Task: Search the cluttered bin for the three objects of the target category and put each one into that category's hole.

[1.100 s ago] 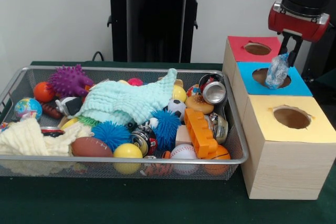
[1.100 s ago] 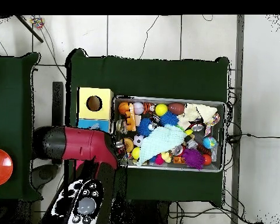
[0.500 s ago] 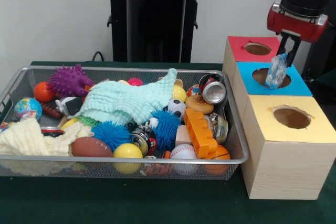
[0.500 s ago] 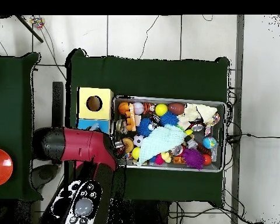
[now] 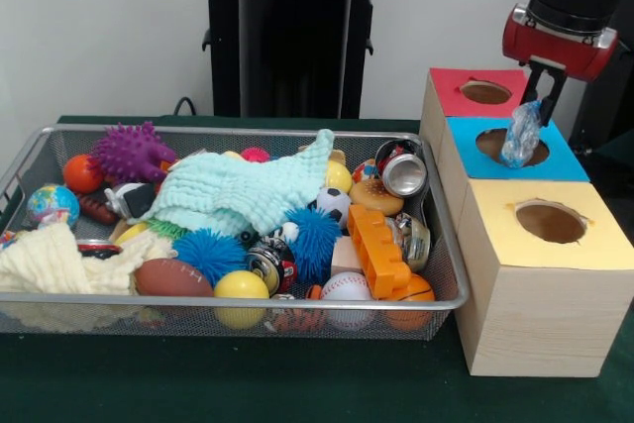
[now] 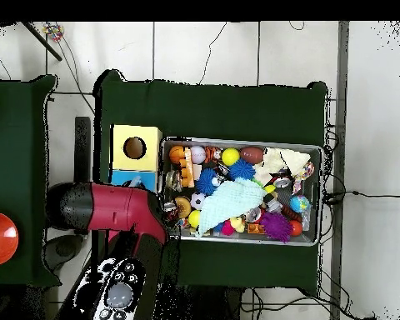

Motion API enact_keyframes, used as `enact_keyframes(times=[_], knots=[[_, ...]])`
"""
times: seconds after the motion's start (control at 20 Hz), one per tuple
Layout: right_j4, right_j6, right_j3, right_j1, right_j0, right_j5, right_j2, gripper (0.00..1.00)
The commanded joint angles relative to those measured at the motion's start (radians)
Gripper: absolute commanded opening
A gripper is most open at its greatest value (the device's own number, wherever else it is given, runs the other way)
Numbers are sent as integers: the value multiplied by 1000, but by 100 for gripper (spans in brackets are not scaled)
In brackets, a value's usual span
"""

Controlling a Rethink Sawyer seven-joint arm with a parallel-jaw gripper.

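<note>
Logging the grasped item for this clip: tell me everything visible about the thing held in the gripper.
The crumpled item looks like thin, translucent bluish-white plastic, perhaps a squashed bottle or wrapper. It hangs roughly upright, pinched at its top by the gripper, over the hole of the blue-topped box. Whether its lower end touches the box cannot be told.

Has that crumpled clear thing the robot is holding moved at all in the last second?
Yes, slightly. The crumpled clear thing, held by the end effector, has crept sideways, while hanging over the blue box's hole.

Green-covered table (image 5: 248, 383) carries wire bin (image 5: 59, 309) and three-hole wooden box (image 5: 525, 314), side by side.
</note>
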Motion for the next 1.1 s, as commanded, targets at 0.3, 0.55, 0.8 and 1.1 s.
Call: enact_keyframes(times=[0.3, 0.55, 0.8, 1.1], knots=[[13, 232, 132, 66, -3, 97, 39, 0], [22, 210, 168, 54, -15, 67, 55, 0], [21, 202, 185, 50, -16, 68, 58, 0], [18, 191, 210, 54, -18, 5, 60, 0]])
